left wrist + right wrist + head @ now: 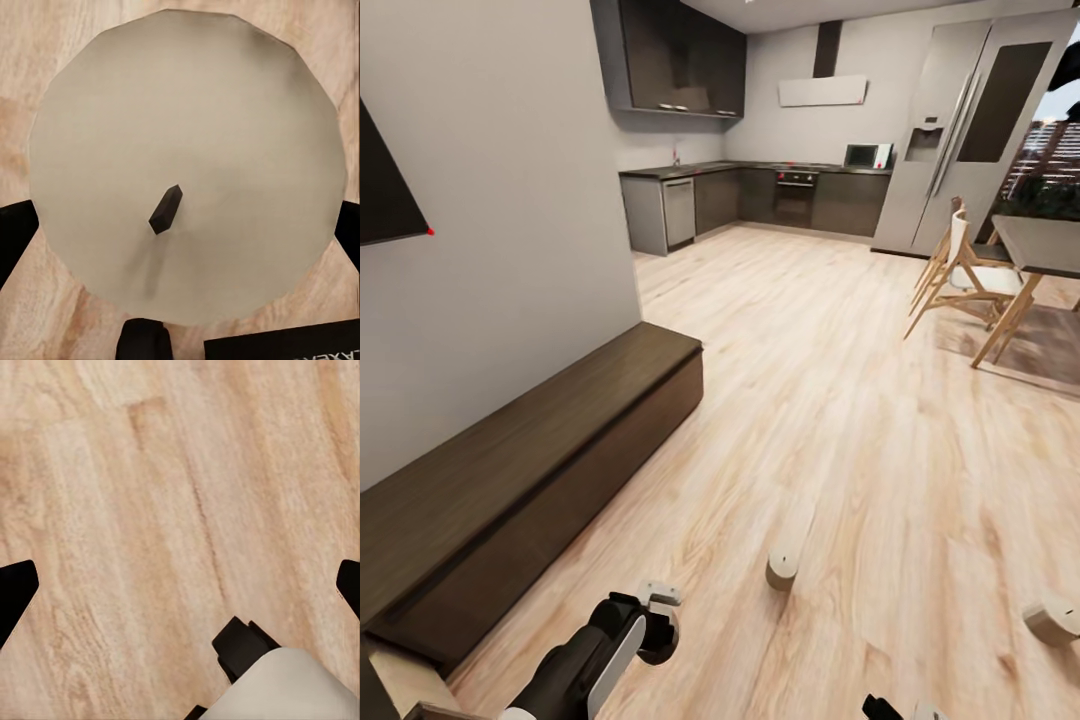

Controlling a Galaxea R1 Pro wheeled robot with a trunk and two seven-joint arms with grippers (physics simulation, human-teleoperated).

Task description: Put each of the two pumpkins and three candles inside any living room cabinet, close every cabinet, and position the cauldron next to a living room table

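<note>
Left hand (180, 225) directly over candle (187, 165), looking straight down on flat top and wick; candle upright in its grasp, above floor, long axis vertical. Fingers (15, 232) apart, one each side of candle, gripping it. Left arm nearer by far. Second candle (782, 570) on floor ahead, third (1052, 620) off to right. Cabinet (510, 470) along wall to left, drawer open. Right hand (180, 585) spread, over bare floor (150, 495). Next move likely carrying the held candle.

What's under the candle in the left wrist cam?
Light wood floor shows all around the candle, whose top and dark wick face the camera. The patch directly beneath it is covered.
</note>
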